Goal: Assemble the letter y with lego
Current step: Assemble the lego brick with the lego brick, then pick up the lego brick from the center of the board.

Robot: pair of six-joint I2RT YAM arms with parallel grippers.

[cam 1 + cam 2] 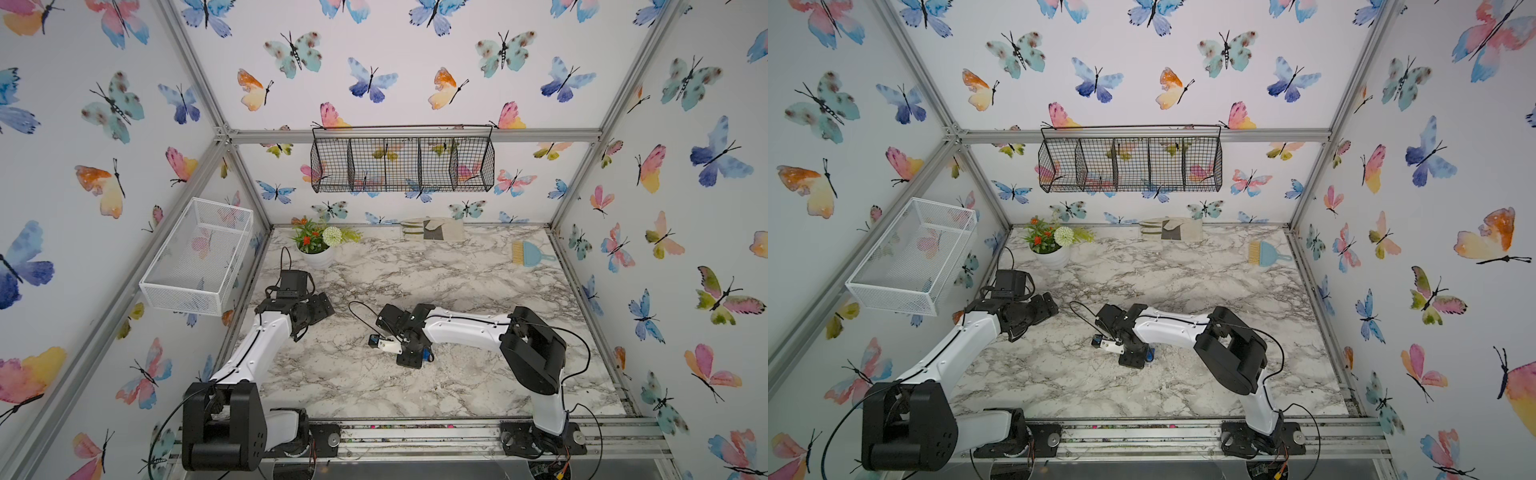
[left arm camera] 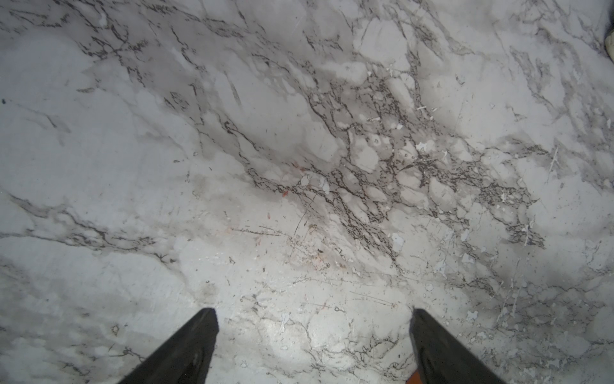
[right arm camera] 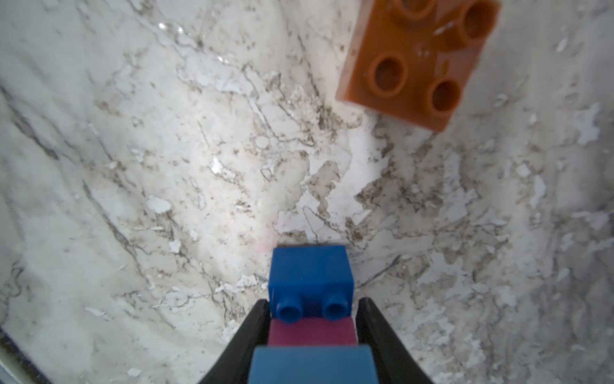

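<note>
Three joined lego bricks show in the right wrist view: a blue brick [image 3: 310,277] with two studs facing the camera, a pink brick [image 3: 312,332] behind it, and a light-blue brick [image 3: 312,364] nearest the camera. My right gripper [image 3: 312,307] flanks the pink brick, jaws slightly open, with a thin gap at one finger. An orange brick [image 3: 418,63] lies studs-up on the marble, apart from the stack. In both top views the right gripper [image 1: 415,357] [image 1: 1136,357] points down mid-table, with a bit of blue lego [image 1: 428,355] beside it. My left gripper [image 2: 313,312] [image 1: 305,322] hangs open over bare marble.
A flower pot [image 1: 318,249], a folded cloth [image 1: 432,229] and a light-blue brush [image 1: 532,252] stand along the back of the marble table [image 1: 457,374]. A white mesh basket [image 1: 195,257] hangs on the left wall. On the back wall is a black wire basket [image 1: 403,164].
</note>
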